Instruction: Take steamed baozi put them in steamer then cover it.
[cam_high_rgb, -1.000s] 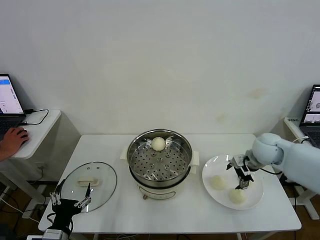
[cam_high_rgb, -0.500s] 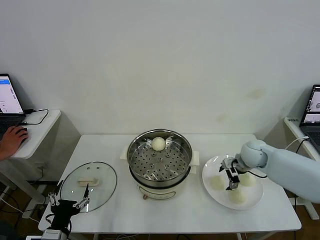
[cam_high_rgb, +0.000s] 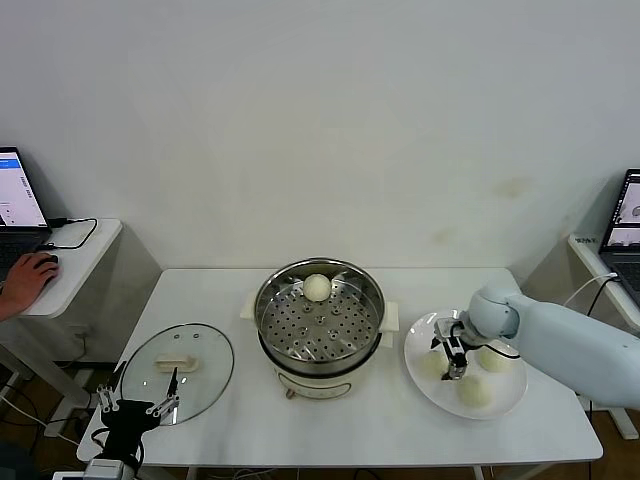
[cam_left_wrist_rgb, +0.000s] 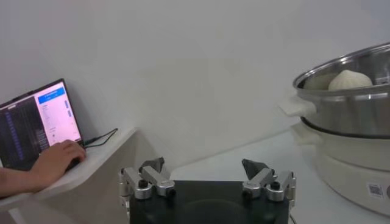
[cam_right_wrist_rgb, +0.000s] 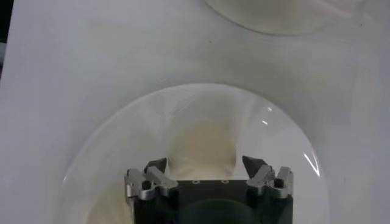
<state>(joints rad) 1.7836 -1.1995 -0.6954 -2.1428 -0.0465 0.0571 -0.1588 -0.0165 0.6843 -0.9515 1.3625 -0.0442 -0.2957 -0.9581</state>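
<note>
The steamer (cam_high_rgb: 320, 325) stands mid-table on its cream base, with one baozi (cam_high_rgb: 317, 287) at the back of its perforated floor. Three more baozi lie on the white plate (cam_high_rgb: 420, 342) to the right: left (cam_high_rgb: 433, 366), front (cam_high_rgb: 474, 392), right (cam_high_rgb: 496, 358). My right gripper (cam_high_rgb: 452, 358) is low over the plate at the left baozi. In the right wrist view it (cam_right_wrist_rgb: 206, 165) is open, with that baozi (cam_right_wrist_rgb: 202, 143) between the fingers. My left gripper (cam_high_rgb: 135, 410) is parked open and empty at the front left edge. It also shows in the left wrist view (cam_left_wrist_rgb: 204, 169).
The glass lid (cam_high_rgb: 178, 360) lies flat on the table left of the steamer, just beyond my left gripper. A side desk with a laptop (cam_left_wrist_rgb: 36, 119) and a person's hand (cam_high_rgb: 25, 280) is at far left. Another laptop (cam_high_rgb: 625, 225) is at far right.
My right gripper has moved left across the plate, from over the right-hand baozi to the left baozi. The right-hand baozi has come into view. The left arm has not moved.
</note>
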